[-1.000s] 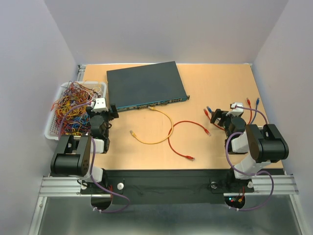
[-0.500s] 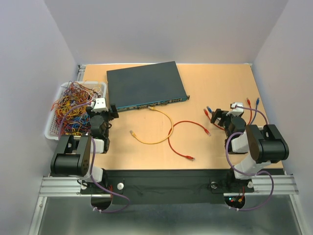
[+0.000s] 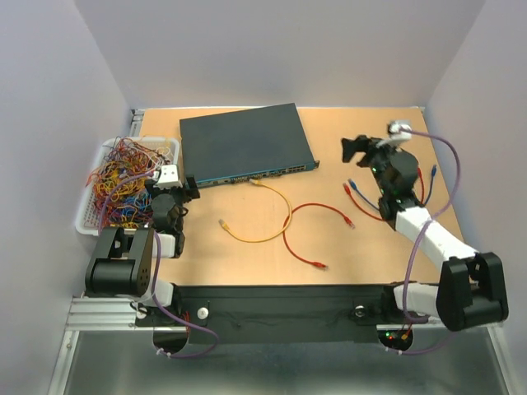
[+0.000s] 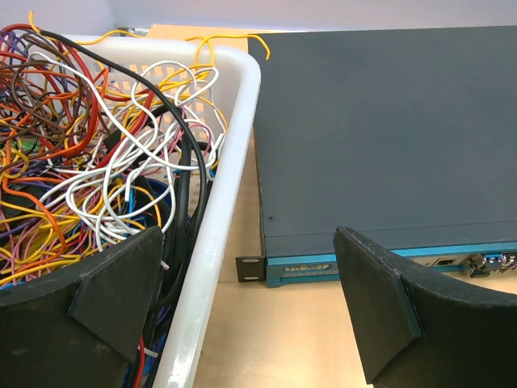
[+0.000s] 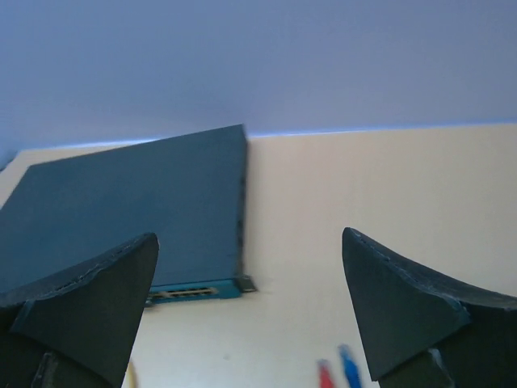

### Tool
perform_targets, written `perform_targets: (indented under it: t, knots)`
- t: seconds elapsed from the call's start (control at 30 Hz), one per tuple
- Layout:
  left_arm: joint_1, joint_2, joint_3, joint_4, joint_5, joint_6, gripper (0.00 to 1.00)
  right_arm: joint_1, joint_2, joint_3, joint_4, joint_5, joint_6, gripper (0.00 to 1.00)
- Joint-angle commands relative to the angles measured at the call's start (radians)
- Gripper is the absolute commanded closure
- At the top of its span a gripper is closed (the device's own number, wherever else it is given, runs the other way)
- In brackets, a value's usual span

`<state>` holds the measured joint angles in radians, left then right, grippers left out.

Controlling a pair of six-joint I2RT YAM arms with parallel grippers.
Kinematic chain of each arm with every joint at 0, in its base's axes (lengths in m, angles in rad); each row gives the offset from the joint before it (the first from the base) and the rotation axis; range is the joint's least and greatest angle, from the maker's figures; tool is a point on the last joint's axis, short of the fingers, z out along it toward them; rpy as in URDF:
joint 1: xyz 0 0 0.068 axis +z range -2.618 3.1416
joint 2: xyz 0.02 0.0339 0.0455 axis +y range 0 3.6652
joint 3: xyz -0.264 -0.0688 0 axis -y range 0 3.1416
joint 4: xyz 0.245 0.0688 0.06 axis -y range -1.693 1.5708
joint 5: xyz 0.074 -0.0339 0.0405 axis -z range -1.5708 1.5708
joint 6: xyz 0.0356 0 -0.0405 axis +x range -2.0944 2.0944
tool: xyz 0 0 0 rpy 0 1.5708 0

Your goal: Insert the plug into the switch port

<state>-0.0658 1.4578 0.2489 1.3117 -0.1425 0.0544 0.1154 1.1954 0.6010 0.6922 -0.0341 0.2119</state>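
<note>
**Item 1, switch** (image 3: 244, 145): flat dark blue-grey box, lying at the far middle of the surface (image 3: 362, 115), slightly skewed. Its port face (image 3: 255, 174), trimmed in light blue, runs along the near long side.

**Item 2, yellow cable** (image 3: 268, 216): loops across the middle of the surface. One plug (image 3: 256, 183) lies just beside the port face, though whether it touches cannot be told. The other plug (image 3: 222, 223) lies nearer the arms.

**Item 3, red cable** (image 3: 300, 239): curved, crossing the yellow loop on its right side, with both ends loose on the surface.

**Item 4, short cables with blue and red plugs** (image 3: 352, 185): right of the switch, under the right arm.

**Item 5, white basket** (image 4: 230, 162): just left of the switch and filled with tangled wires (image 3: 123, 185) of many colours.

**Item 6, left claw** (image 4: 250, 267): low, jaws spread wide, holding nothing. One finger is over the basket, the other in front of the switch's near left corner.

**Item 7, right claw** (image 5: 250, 275): raised above the surface right of the switch and facing it. Jaws spread wide, holding nothing.
</note>
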Motion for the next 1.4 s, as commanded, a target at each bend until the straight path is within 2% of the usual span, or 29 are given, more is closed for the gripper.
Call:
perform_targets:
  t: [0.0, 0.03, 0.13, 0.37, 0.57, 1.1, 1.27, 1.37]
  knots:
    - [0.012, 0.001, -0.002, 0.222, -0.025, 0.013, 0.01, 0.202, 0.104, 0.239, -0.387, -0.052, -0.046, 0.00]
    - [0.012, -0.001, 0.000, 0.221, -0.025, 0.015, 0.01, 0.307, 0.133, 0.262, -0.404, 0.027, -0.078, 0.00]
    - [0.014, -0.002, -0.002, 0.221, -0.023, 0.010, 0.01, 0.433, 0.280, 0.372, -0.477, 0.097, -0.111, 0.00]
    - [0.012, -0.001, -0.003, 0.222, -0.025, 0.013, 0.01, 0.593, 0.501, 0.491, -0.548, 0.171, -0.147, 0.00]
    - [0.012, -0.001, -0.002, 0.222, -0.025, 0.013, 0.01, 0.622, 0.673, 0.600, -0.572, 0.197, -0.172, 0.06]
    - [0.012, -0.001, 0.000, 0.219, -0.025, 0.013, 0.01, 0.627, 0.905, 0.778, -0.585, 0.280, -0.233, 0.22]
    - [0.012, -0.002, -0.002, 0.221, -0.025, 0.012, 0.01, 0.627, 0.941, 0.799, -0.583, 0.275, -0.221, 0.35]
    - [0.012, -0.001, -0.003, 0.225, -0.025, 0.013, 0.01, 0.629, 0.951, 0.796, -0.583, 0.269, -0.218, 0.48]
